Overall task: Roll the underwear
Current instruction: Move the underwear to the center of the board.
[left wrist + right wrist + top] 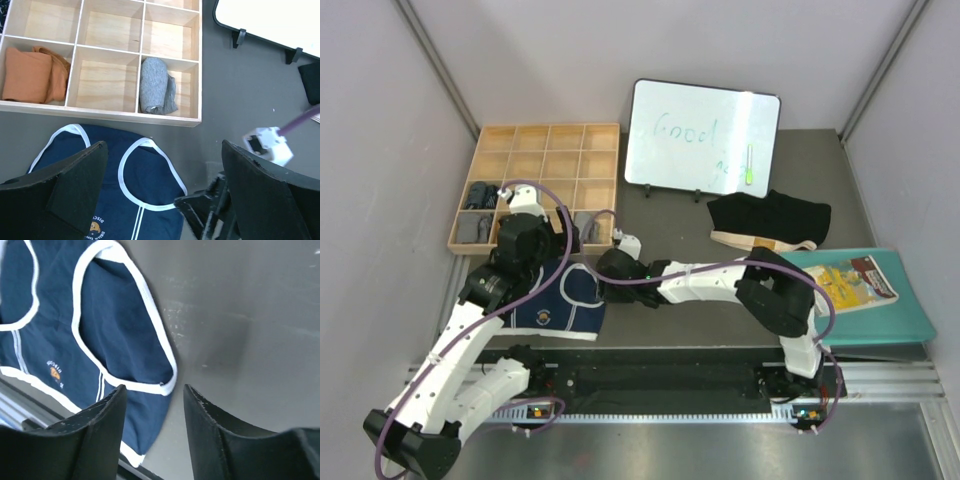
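Observation:
The navy underwear (pixel 565 300) with white trim lies flat on the dark table near the front, and also shows in the left wrist view (pixel 115 190) and right wrist view (pixel 115 330). My left gripper (pixel 165 200) hangs above it, open wide and empty. My right gripper (pixel 152 432) is open and empty, low over the navy underwear's right edge; it also shows in the top view (pixel 605 270). The grey underwear (pixel 155 85) sits rolled in a front compartment of the wooden tray (pixel 100 111). The black underwear (pixel 770 222) with beige waistband lies unrolled at the back right.
The wooden tray (pixel 550 128) stands at the back left, with an orange cloth (pixel 32 75) in another front compartment. A whiteboard (pixel 700 140) stands at the back. A teal folder (pixel 895 315) with a colourful booklet (pixel 855 280) lies at the right.

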Available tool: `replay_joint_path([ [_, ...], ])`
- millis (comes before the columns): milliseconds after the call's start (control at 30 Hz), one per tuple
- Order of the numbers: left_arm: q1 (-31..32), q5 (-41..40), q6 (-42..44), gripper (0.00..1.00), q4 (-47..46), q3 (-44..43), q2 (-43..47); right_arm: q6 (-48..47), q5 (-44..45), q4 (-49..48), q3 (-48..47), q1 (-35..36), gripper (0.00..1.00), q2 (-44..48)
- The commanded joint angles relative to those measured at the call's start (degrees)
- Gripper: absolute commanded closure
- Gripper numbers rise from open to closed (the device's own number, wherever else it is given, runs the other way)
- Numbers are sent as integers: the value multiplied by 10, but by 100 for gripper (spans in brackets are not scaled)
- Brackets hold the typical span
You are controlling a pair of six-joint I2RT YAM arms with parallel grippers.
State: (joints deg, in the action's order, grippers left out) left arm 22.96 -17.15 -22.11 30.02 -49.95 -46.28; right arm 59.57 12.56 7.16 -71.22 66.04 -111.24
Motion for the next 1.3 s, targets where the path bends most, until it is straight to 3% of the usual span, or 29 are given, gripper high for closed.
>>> replay_joint_path([
  [0, -4, 14, 8, 1, -29, 0, 3, -11, 5, 84, -67, 13, 52, -29],
  [367, -5, 32, 9, 1, -32, 0, 5, -48, 7, 155, -142, 30, 57, -92],
  [733, -5, 41, 8, 1, -35, 0, 5, -71, 67, 288, -217, 41, 63, -136],
  [800, -5, 43, 8, 1, -36, 1, 7, -69, 70, 293, -215, 42, 66, -142],
  [967, -5, 48, 7, 1, -36, 1, 4, -67, 57, 263, -199, 42, 89, -149],
  [1267, -5, 45, 4, 1, -36, 0, -2, -77, 34, 231, -207, 39, 87, -150],
])
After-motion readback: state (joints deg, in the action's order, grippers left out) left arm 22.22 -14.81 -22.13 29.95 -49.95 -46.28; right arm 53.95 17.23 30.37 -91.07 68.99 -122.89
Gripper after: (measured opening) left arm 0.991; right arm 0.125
